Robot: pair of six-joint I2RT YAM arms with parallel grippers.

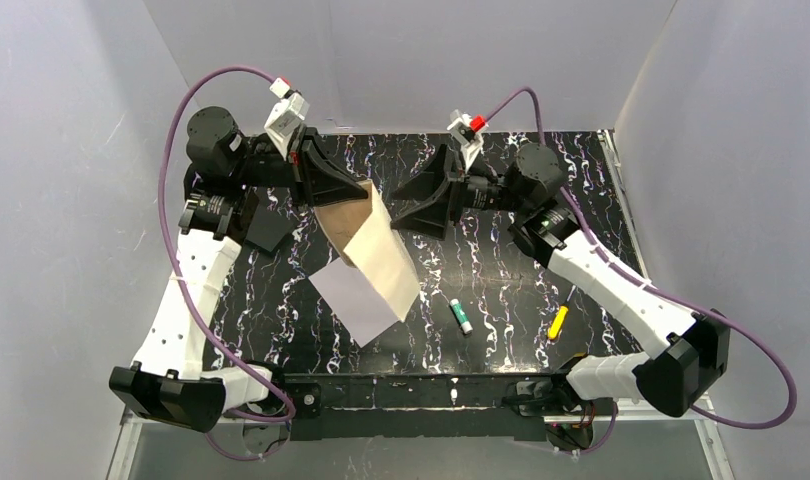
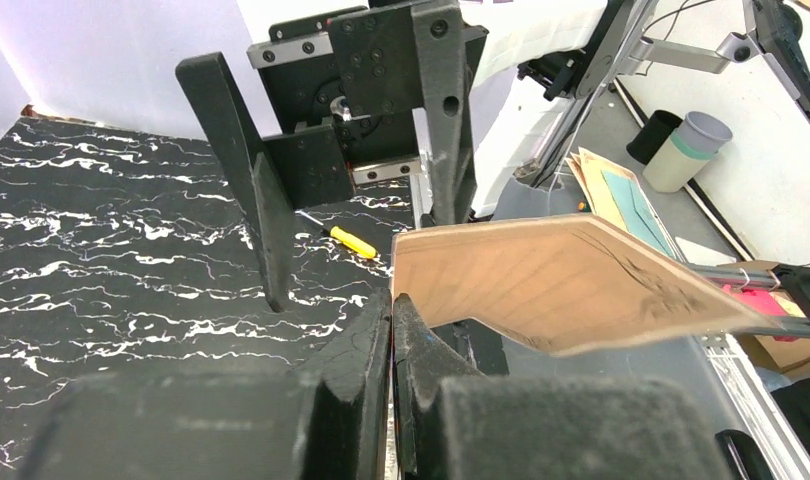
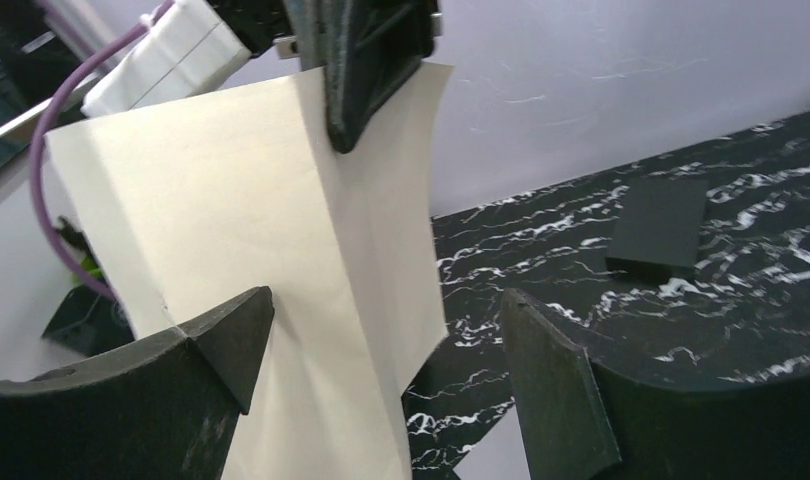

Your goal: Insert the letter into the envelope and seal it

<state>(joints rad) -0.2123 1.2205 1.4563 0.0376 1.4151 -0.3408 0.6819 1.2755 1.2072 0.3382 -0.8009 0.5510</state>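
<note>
My left gripper (image 1: 366,193) is shut on the upper edge of the letter (image 1: 381,255) and holds it in the air over the table's middle. The tan sheet is bent, with its pale back facing my right gripper. In the left wrist view the jaws (image 2: 393,300) pinch the letter (image 2: 561,280) at its corner. My right gripper (image 1: 401,208) is open, right beside the hanging sheet. In the right wrist view its fingers (image 3: 383,300) stand wide apart with the letter (image 3: 241,260) just in front. The lavender envelope (image 1: 356,300) lies flat on the table under the letter.
A flat black piece (image 1: 269,228) lies at the left under my left arm and shows in the right wrist view (image 3: 661,225). A green-and-white stick (image 1: 462,316) and a yellow tool (image 1: 558,322) lie at the front right. White walls enclose the black marbled table (image 1: 541,290).
</note>
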